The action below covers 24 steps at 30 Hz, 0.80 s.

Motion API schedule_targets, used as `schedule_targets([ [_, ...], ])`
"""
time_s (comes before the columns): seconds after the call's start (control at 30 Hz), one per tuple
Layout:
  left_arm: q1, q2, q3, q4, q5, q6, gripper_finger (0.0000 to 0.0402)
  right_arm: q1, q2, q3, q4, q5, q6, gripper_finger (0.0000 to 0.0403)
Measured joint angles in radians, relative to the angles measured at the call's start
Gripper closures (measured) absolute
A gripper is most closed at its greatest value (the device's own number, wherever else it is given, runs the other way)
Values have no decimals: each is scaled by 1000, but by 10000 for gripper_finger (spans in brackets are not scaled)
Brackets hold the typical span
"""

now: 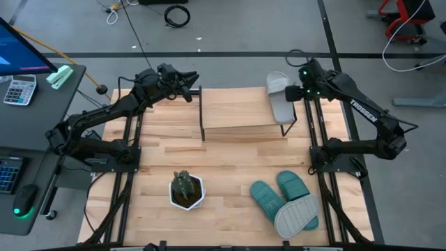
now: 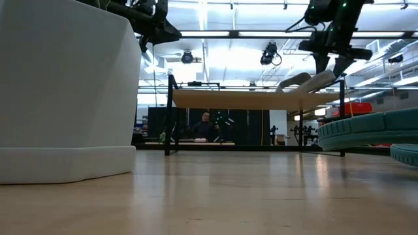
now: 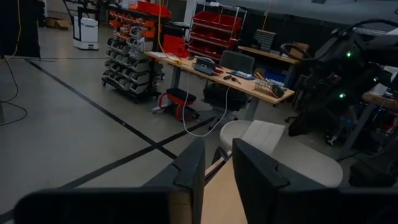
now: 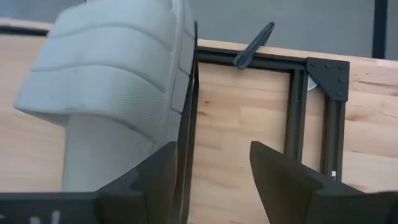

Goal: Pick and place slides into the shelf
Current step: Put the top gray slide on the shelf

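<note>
From overhead: the right end effector [image 1: 301, 89] sits at the right end of the shelf [image 1: 240, 108], against a light grey slide [image 1: 279, 94] that lies on the plank's right edge with its strap end toward the far side of the tabletop [image 1: 230, 160]. The left end effector [image 1: 192, 78] hovers off the shelf's far-left corner, carrying nothing. Near the front right, two teal slides [image 1: 279, 195] lie side by side, and the second grey slide [image 1: 296, 216] rests sole-up across them. A potted plant [image 1: 186, 190] stands front and centre. Level view: the grey slide [image 2: 307, 81] lies tilted on the right end of the shelf top [image 2: 255, 99], with the right end effector [image 2: 330, 62] directly above and at it; the white pot [image 2: 65, 91] fills the left foreground, and a teal slide [image 2: 369, 130] shows at the right edge. A person sits in the room behind, seen under the shelf. Left wrist view: its two fingers [image 3: 189, 177] are parted by a narrow gap with nothing between them; the grey slide [image 3: 261, 140] and the right arm lie beyond. Right wrist view: the fingers [image 4: 158, 180] are spread wide, and the ribbed strap of the grey slide [image 4: 112, 81] lies just beside one finger, outside the gap; whether it touches cannot be told.
</note>
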Motion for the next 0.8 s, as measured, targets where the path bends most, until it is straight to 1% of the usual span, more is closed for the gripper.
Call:
schedule_targets([
  [0.1, 0, 0, 0, 0, 0, 0, 319, 19, 22, 0, 0, 36, 0, 197],
  [0.3, 0, 0, 0, 0, 0, 1, 313, 34, 48, 0, 10, -15, 0, 209],
  [0.47, 0, 0, 0, 1, 0, 3, 311, 34, 38, 0, 24, -25, 0, 213],
  [0.53, 0, 0, 0, 1, 0, 3, 313, 30, 28, 0, 28, -8, 1, 213],
  [0.7, 0, 0, 0, 1, 0, 3, 319, 30, 11, 0, 115, 10, -15, 213],
  [0.8, 0, 0, 0, 1, 0, 3, 318, 28, 15, 0, 124, 11, -15, 213],
])
